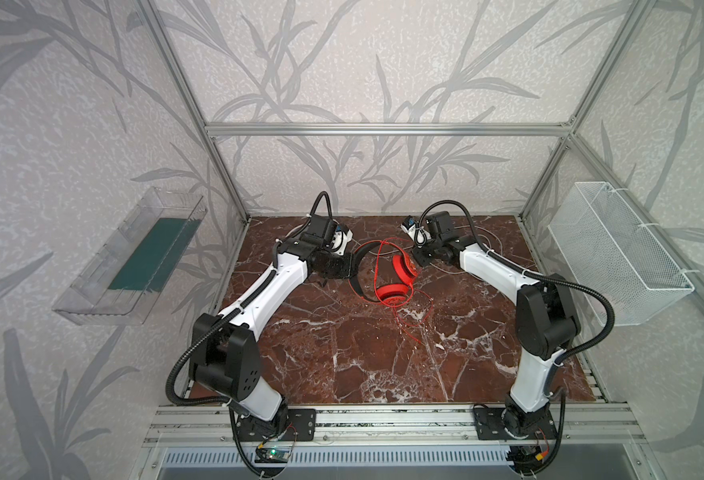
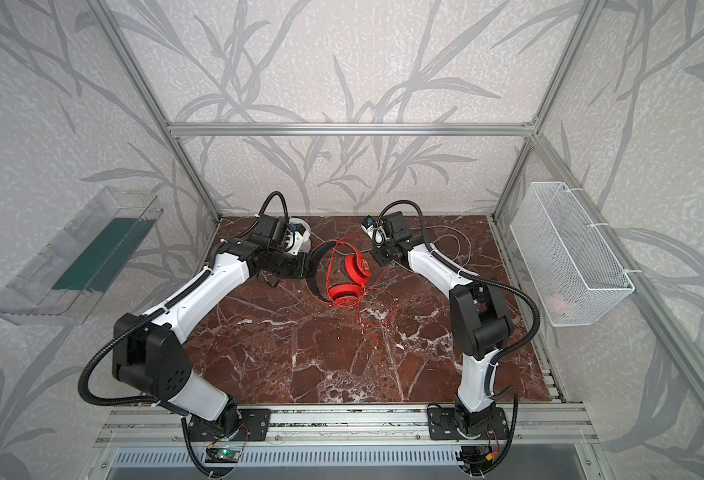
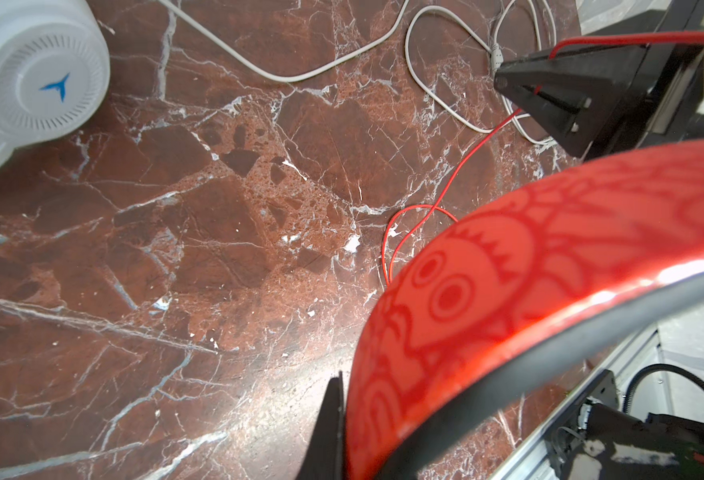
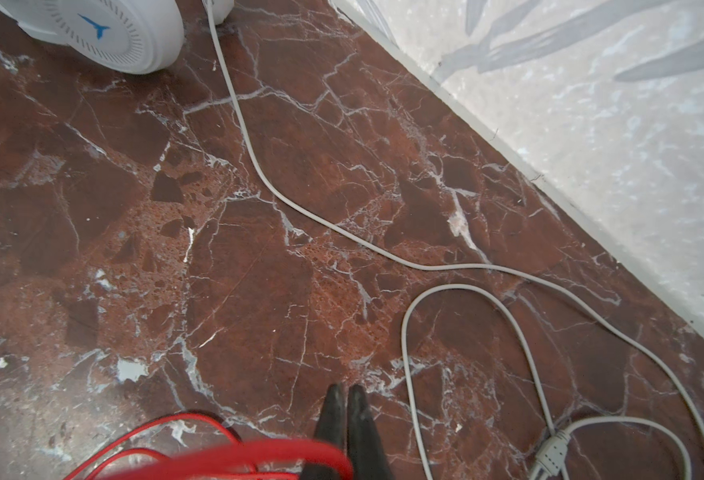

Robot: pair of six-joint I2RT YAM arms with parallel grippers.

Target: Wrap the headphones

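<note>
Currently clamping the stiff, probably light band of red headphones [image 1: 391, 293] with left end effector [image 1: 349, 268], pinching limp thin red cable [image 3: 462, 170] in right end effector [image 4: 346, 395].

Light is bright, even and diffuse in both top views; I see only soft, faint shadows on the marble tabletop [image 1: 383, 353]. The frame posts [image 1: 190, 95] splay outward toward the edges, a wide-lens bend. In the left wrist view a pale sheen lies on the marble, and the red headband [image 3: 508, 291], close to the lens, is blurred, with white glints along its rim. My right wrist view smears the red cable [image 4: 258, 453] out of focus.
</note>
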